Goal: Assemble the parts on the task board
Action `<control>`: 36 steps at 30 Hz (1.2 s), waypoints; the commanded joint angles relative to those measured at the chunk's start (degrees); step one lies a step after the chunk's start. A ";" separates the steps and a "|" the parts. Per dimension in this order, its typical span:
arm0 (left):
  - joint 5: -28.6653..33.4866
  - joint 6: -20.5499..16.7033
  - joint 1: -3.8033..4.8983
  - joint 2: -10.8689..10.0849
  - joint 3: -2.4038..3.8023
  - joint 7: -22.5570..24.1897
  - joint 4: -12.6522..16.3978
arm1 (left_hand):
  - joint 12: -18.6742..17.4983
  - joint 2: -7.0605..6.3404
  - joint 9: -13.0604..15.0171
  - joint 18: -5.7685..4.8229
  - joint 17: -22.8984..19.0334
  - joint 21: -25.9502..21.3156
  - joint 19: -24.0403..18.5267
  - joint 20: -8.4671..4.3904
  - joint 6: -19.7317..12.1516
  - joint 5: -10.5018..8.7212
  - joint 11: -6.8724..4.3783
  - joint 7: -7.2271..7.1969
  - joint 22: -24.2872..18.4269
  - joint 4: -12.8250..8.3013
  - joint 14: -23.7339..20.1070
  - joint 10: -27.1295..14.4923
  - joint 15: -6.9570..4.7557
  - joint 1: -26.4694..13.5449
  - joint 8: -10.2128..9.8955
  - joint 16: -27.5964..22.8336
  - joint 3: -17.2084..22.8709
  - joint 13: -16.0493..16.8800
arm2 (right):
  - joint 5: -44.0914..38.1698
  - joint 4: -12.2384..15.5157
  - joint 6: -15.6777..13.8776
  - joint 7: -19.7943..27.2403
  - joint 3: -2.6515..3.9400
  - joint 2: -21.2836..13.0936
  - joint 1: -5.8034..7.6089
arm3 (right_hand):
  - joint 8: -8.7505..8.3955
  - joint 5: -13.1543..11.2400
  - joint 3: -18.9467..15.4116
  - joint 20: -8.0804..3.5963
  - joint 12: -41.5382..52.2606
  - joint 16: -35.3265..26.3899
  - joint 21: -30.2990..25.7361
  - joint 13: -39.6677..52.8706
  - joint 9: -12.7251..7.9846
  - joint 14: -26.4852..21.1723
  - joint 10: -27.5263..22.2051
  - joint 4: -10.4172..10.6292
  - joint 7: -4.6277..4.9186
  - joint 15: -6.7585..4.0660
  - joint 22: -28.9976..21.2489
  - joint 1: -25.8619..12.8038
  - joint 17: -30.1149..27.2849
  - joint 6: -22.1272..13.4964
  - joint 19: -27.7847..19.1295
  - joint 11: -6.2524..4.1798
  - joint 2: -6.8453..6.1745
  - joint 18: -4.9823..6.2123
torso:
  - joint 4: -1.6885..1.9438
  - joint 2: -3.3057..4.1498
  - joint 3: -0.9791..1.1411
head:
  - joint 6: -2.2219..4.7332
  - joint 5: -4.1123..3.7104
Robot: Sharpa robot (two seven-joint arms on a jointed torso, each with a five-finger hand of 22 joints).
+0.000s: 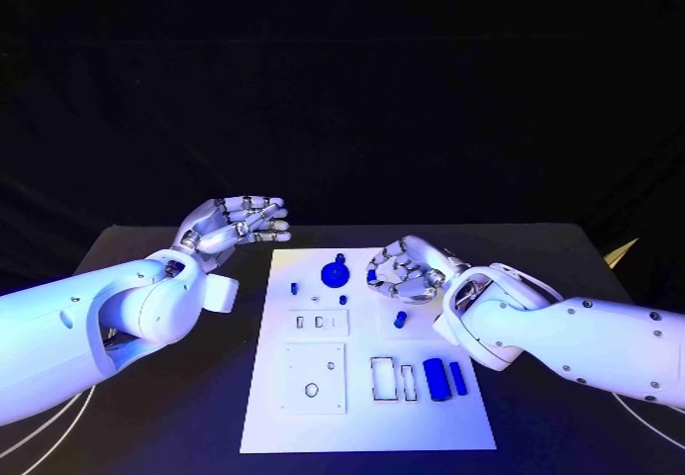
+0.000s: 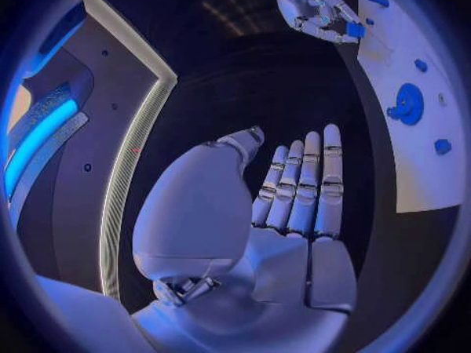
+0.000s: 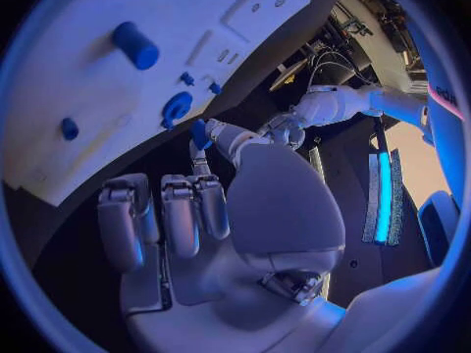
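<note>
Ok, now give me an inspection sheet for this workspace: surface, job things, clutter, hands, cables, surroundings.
Surface: black table, with the white task board lying flat in its middle.
Job's things: a blue disc near the board's far end; two blue cylinders side by side near its right edge; a few small blue pieces lie between them.
Clutter: nothing seen.
Hands: the left hand hangs above the table left of the board, holding nothing; the right hand is over the board and pinches a small blue part.
Cables: thin pale cables run under the left arm.
Surroundings: dark backdrop behind the table.
</note>
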 commanded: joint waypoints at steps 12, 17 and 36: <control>0.26 1.20 -0.05 1.51 -0.31 0.36 -1.57 | -0.33 -0.02 0.11 0.75 0.09 -0.22 0.19 0.26 -0.28 -0.17 0.22 2.33 -0.07 0.00 0.07 0.15 0.17 -0.69 -0.18 -0.30 0.33 0.06 | -8.65 -0.03 -3.09 -11.21 -0.38 8.34 -2.79 | 2.04 0.18 0.20 -0.36 -0.27 0.24 0.26 10.63 2.09 6.07 2.21 -0.24 -0.51 0.01 15.07 -0.27 15.05 0.09 5.89 -0.02 0.31 -0.39 | -0.25 -0.84 -0.07 | -0.69 1.36; 0.26 1.21 -0.06 1.69 -0.33 0.34 -1.71 | -0.33 -0.01 0.12 0.75 0.10 -0.22 0.19 0.26 -0.27 -0.17 0.21 2.34 -0.07 0.00 0.08 0.16 0.17 -0.69 -0.17 -0.31 0.34 0.06 | -10.66 -1.14 -2.30 -12.99 -0.52 10.42 -3.95 | 2.16 0.11 0.12 -0.31 -0.25 0.24 0.26 10.66 2.15 6.07 2.23 -0.23 -0.48 0.07 15.07 -0.65 15.05 0.06 5.89 0.03 0.07 -0.39 | -0.26 -0.80 -0.10 | -0.90 1.43; 0.26 1.41 -0.07 1.74 -0.35 0.32 -1.54 | -0.31 0.04 0.14 0.76 0.16 -0.24 0.24 0.25 -0.21 -0.17 0.21 2.36 -0.09 -0.02 0.15 0.22 0.16 -0.70 -0.16 -0.32 0.38 0.07 | -14.22 -3.47 -0.35 -14.82 -0.91 13.74 -6.04 | 2.42 0.01 -0.12 -0.24 -0.36 0.24 0.26 10.58 2.25 6.07 2.15 -0.20 -0.49 0.11 15.07 -1.48 15.05 0.00 5.89 0.05 -0.56 -0.39 | -0.18 -0.71 -0.08 | -1.76 1.53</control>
